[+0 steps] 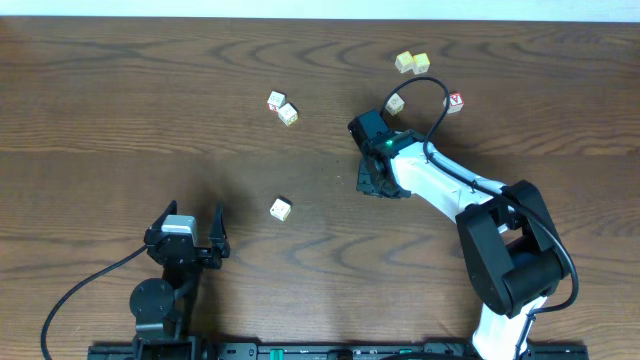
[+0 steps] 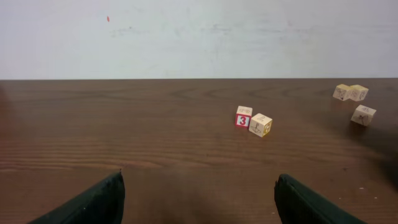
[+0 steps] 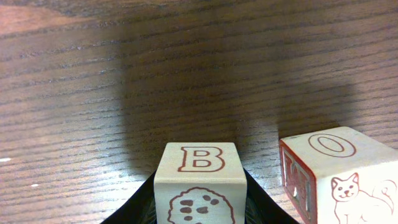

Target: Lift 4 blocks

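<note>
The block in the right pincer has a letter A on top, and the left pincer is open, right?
No, it's a B, not an A. The right wrist view shows the block in the right pincer with a B on top. The left pincer is open.

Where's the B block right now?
Right wrist view, bottom centre: the B block is held between the right end effector's fingers, with the O block just to its right in that picture, a small gap between them.
</note>
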{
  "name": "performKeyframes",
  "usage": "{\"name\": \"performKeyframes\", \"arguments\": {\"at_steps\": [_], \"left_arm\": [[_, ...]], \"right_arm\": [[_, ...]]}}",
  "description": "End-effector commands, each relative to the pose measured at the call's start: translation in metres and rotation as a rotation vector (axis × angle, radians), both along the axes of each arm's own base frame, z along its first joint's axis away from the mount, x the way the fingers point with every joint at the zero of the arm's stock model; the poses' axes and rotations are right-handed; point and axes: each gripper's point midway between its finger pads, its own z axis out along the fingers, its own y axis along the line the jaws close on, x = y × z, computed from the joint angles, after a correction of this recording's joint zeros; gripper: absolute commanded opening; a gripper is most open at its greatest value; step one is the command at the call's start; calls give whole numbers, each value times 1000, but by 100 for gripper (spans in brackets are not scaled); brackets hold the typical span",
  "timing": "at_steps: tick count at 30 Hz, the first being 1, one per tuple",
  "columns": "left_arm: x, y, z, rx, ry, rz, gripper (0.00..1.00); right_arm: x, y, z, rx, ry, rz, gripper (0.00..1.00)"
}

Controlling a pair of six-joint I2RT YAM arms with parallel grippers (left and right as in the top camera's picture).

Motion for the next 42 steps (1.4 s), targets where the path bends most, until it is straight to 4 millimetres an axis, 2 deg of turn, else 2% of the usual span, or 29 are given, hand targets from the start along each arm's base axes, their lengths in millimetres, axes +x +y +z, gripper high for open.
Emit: {"name": "performKeyframes", "arguments": {"at_steps": [1, 10, 15, 20, 25, 26, 27, 30, 34, 39, 42], "left_arm": [[-2, -6, -15, -7, 47, -32, 77], [-2, -6, -15, -6, 47, -32, 77], [-2, -6, -15, -7, 47, -32, 77], [-2, -6, -15, -7, 47, -32, 77], [-2, -6, -15, -7, 47, -32, 77], [-2, -6, -15, -7, 47, -32, 77], [-2, -6, -15, -7, 47, -32, 77], [-2, -6, -15, -6, 47, -32, 77], [-2, -6, -15, -6, 47, -32, 77], [-2, -6, -15, -6, 47, -32, 77], [-2, -6, -15, -7, 47, -32, 77]], "right_arm": [[-3, -4, -4, -13, 20, 33, 31], [3, -1, 2, -15, 7, 105, 46], [11, 2, 28, -13, -28, 130, 52], [18, 2, 69, -12, -78, 146, 56], [16, 8, 105, 37, -135, 189, 74], [16, 6, 113, 44, -153, 184, 81], [17, 1, 120, 46, -167, 173, 99], [20, -30, 146, 53, -212, 90, 99], [14, -104, 178, 37, -238, -91, 99], [-5, -186, 185, 32, -196, -323, 99], [-7, -209, 183, 23, -192, -391, 99]]}}
